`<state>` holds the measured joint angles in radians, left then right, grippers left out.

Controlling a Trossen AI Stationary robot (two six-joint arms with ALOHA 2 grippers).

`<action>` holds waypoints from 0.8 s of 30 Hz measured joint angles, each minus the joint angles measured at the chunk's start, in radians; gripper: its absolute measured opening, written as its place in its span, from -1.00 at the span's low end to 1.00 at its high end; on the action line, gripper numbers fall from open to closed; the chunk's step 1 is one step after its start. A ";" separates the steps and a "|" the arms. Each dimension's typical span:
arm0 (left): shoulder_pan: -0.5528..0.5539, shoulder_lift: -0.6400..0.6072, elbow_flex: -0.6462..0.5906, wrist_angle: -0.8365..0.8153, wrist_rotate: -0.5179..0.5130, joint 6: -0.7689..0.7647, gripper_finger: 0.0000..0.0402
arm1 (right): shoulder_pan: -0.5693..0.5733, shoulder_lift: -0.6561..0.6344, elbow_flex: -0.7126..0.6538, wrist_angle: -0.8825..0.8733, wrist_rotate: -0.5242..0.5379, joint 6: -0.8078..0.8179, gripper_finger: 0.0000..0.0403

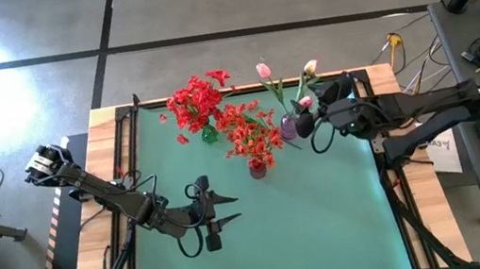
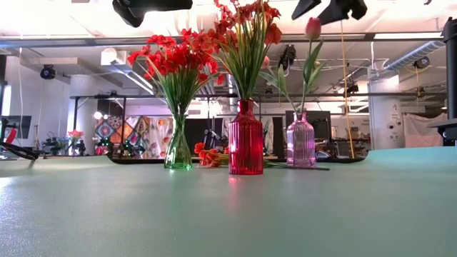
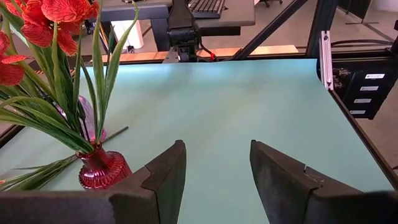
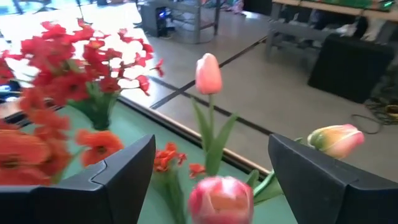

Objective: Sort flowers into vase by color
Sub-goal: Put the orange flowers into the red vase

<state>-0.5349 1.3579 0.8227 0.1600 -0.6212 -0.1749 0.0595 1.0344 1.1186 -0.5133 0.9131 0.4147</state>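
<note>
Three glass vases stand on the green mat. A green vase (image 1: 210, 135) holds bushy red blossoms (image 1: 196, 102). A red vase (image 1: 258, 169) holds orange-red blossoms (image 1: 249, 133). A pink vase (image 1: 288, 128) holds pink tulips (image 1: 263, 71). My right gripper (image 1: 309, 116) hovers open just right of the pink vase, above the tulips. In the right wrist view, a pink tulip bud (image 4: 221, 199) shows between the open gripper's (image 4: 211, 149) fingers without touching them. My left gripper (image 1: 229, 208) is open above bare mat, near of the red vase (image 3: 102, 171).
Loose red blossoms (image 2: 211, 155) lie on the mat between the green vase (image 2: 178, 153) and the red vase (image 2: 245, 139). A thin green stem (image 2: 303, 167) lies by the pink vase (image 2: 300, 143). The near half of the mat (image 1: 311, 229) is free.
</note>
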 joint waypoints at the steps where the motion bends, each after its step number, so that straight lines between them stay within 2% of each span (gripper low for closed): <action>1: 0.000 0.000 0.000 0.000 0.000 0.000 -0.18 | 0.007 0.000 0.017 -0.021 -0.007 0.011 0.52; 6: 0.000 0.000 0.000 0.000 0.000 0.000 -0.18 | 0.062 0.000 0.114 -0.147 -0.031 0.047 0.50; 10: 0.000 0.000 0.000 0.000 0.000 0.000 -0.18 | 0.140 0.000 0.168 -0.164 -0.059 0.028 0.46; 17: 0.000 0.000 0.000 0.000 0.000 0.000 -0.18 | 0.307 0.003 0.214 -0.162 -0.267 -0.012 0.37; 24: 0.000 0.000 0.000 0.000 0.000 0.000 -0.18 | 0.465 0.008 0.190 -0.164 -0.447 -0.002 0.29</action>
<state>-0.5347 1.3582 0.8227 0.1601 -0.6213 -0.1746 0.5250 1.0422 1.3085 -0.6775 0.4664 0.4128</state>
